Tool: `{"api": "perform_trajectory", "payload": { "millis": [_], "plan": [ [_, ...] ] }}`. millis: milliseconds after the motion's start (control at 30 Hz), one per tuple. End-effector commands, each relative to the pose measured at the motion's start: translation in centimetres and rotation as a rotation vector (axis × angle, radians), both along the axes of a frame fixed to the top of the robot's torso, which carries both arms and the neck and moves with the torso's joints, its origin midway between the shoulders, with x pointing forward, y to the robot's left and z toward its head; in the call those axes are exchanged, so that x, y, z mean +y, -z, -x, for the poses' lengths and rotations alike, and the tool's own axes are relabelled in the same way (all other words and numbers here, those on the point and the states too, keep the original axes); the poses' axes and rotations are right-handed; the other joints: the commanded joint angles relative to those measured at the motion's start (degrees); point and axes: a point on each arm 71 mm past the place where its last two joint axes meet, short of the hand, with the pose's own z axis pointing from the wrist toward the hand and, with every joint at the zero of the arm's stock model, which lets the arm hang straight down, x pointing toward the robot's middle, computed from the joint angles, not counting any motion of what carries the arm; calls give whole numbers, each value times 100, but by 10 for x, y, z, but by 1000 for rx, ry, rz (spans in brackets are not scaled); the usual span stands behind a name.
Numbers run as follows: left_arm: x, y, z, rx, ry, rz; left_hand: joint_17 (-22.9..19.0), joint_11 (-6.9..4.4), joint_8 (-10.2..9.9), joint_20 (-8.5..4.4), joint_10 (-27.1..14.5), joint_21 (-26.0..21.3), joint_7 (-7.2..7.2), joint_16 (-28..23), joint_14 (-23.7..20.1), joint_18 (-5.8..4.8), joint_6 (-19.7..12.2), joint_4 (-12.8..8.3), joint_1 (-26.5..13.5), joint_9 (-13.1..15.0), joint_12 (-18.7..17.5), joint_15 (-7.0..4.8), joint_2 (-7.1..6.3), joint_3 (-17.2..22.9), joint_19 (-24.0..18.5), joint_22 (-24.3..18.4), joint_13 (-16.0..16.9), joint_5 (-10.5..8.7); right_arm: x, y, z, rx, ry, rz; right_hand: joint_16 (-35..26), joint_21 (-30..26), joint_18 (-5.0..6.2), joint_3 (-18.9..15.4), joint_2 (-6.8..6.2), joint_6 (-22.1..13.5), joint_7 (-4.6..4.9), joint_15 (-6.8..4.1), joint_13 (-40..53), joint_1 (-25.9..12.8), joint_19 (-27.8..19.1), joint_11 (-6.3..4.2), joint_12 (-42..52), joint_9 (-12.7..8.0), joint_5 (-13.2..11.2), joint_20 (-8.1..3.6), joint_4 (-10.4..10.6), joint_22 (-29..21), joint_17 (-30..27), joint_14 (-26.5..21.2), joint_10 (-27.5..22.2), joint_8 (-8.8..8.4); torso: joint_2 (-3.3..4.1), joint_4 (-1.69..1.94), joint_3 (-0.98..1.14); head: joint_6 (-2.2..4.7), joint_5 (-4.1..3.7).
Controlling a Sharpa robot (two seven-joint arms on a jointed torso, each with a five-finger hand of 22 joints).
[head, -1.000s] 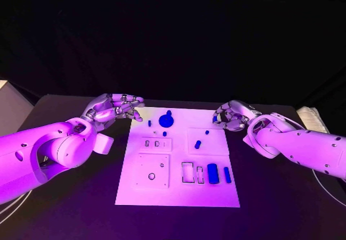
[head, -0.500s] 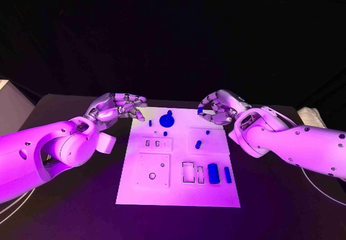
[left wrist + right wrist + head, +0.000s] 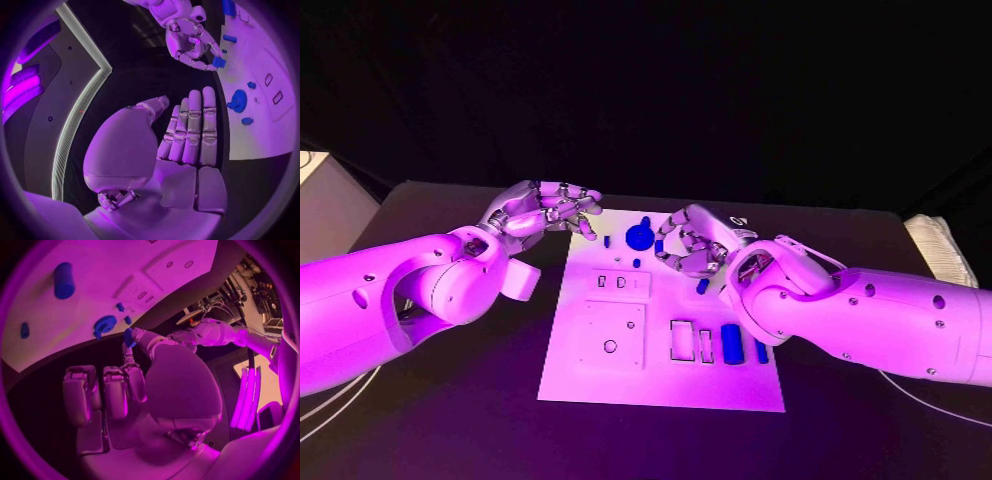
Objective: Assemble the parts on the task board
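The white task board [image 3: 661,385] lies mid-table, also seen in the left wrist view [image 3: 262,125] and the right wrist view [image 3: 94,300]. On its far part stands a round blue knob [image 3: 640,238] [image 3: 237,101] [image 3: 104,325]. A blue cylinder [image 3: 731,344] [image 3: 64,280] lies near the front right. My right hand [image 3: 692,240] [image 3: 187,42] hovers over the far middle of the board, just right of the knob. It pinches a small blue part [image 3: 218,62] [image 3: 128,336] at its fingertips. My left hand [image 3: 545,212] [image 3: 187,135] hangs off the board's far left corner, fingers straight, holding nothing.
Small blue pegs [image 3: 636,263] [image 3: 702,286] stand on the board, and a slim blue bar [image 3: 760,350] lies beside the cylinder. Rectangular slots [image 3: 682,340] and a small plate with holes [image 3: 617,283] mark the board. A pale box [image 3: 322,200] stands at the table's left, a white bundle [image 3: 942,245] at the right.
My right hand has swung left from the board's far right corner to over its far middle, carrying the small blue part. My left hand has barely moved.
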Motion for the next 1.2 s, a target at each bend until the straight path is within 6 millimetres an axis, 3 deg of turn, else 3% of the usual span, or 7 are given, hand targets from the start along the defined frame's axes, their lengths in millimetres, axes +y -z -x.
{"api": "perform_trajectory", "payload": {
  "millis": [33,167,367,533,700,1200],
  "plan": [
    [-3,0,0,-2,11,-13,44,0,32,-29,42,65,-17,84,66,73,22,5,-69,11,33,-8,13,35,25,37,20,-20,11,5,4,-13,2,60,19,-6,-30,16,10,68,-38,-53,689,-39,456,-4,9,115,-25,-38,-3,1218,1478,590,8,78,1,6,0,-16,-12],
    [-3,1,0,0,14,-28,189,-15,68,-62,12,268,-27,341,123,72,-1,3,-97,30,90,-32,5,56,107,152,61,-19,24,14,8,-8,-14,82,16,-9,-30,11,0,62,-37,-53,686,-56,455,-3,6,117,-23,-38,0,1216,1473,589,7,81,2,5,-5,-20,-1],
    [-3,2,0,5,11,-43,576,-36,125,-110,-37,678,-46,983,239,72,-41,30,-157,64,163,-72,-21,100,221,394,115,-21,38,24,12,-11,-26,101,14,-20,-27,-9,-31,48,-36,-51,685,-115,451,-2,1,123,-31,-39,12,1207,1468,588,6,94,22,-2,6,-37,14],
    [-3,2,-1,9,6,-53,729,-45,152,-117,-28,877,-49,1254,234,73,-75,30,-170,82,227,-80,-38,129,218,516,155,-23,44,31,12,-14,-26,113,11,-32,-23,-37,-76,17,-29,-48,678,-187,446,3,-11,125,-57,-38,31,1197,1462,587,0,99,20,7,-2,-74,18],
    [-3,3,-1,13,1,-60,930,-66,218,-130,-19,1153,-53,1625,219,76,-125,7,-174,117,490,-94,-42,112,215,686,311,-28,49,39,14,-8,-26,124,9,-36,-23,-47,-91,10,-27,-47,681,-210,445,6,-9,126,-66,-38,37,1194,1458,586,1,102,19,11,5,-95,32],
    [-3,4,-1,20,2,-66,1001,-66,261,-130,-100,1280,-52,1771,170,75,-163,6,-183,137,636,-94,-40,108,167,768,404,-24,57,49,15,-7,-31,148,7,-45,-20,-61,-113,2,-25,-46,673,-240,442,8,-19,127,-76,-37,45,1186,1455,585,-5,108,12,1,-3,-130,52]
  ]
}}
